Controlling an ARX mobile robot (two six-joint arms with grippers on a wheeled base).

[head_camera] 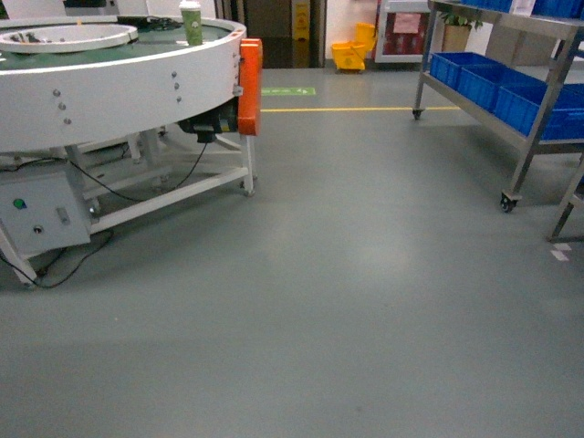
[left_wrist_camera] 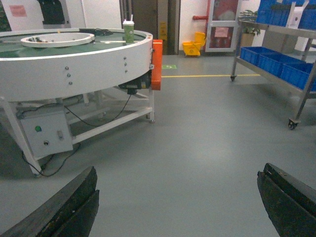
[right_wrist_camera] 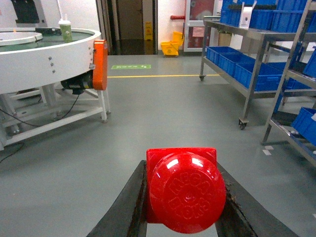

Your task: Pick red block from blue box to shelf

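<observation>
Between the two dark fingers of the right gripper (right_wrist_camera: 185, 207) sits the red block (right_wrist_camera: 183, 192), clamped on both sides, stud facing the wrist camera; embossed lettering on the stud is too blurred to read. Left gripper (left_wrist_camera: 177, 207) holds nothing, fingers (left_wrist_camera: 64, 207) spread wide at the lower corners of its view, only their tips in frame.

Beyond the claws lies a plain grey floor (head_camera: 347, 292), matte, with a yellow line (head_camera: 356, 109) and a green marking (head_camera: 288, 91) near the far doorway. Left side: a round white conveyor table (head_camera: 109, 91) on a white frame, an orange guard (head_camera: 250, 87) on its edge, a green cup (head_camera: 191, 23) on top, a grey control box (head_camera: 41, 214) with cables beneath. Right side: the shelf (right_wrist_camera: 256, 74), stainless, on castors, carrying dark blue crates (right_wrist_camera: 247, 69); its upper tiers are cut off. A second rack (right_wrist_camera: 296, 113) stands nearer, partly out of frame. A yellow mop bucket (head_camera: 351, 53) stands by the far wall.

Neither gripper appears in the head view.
</observation>
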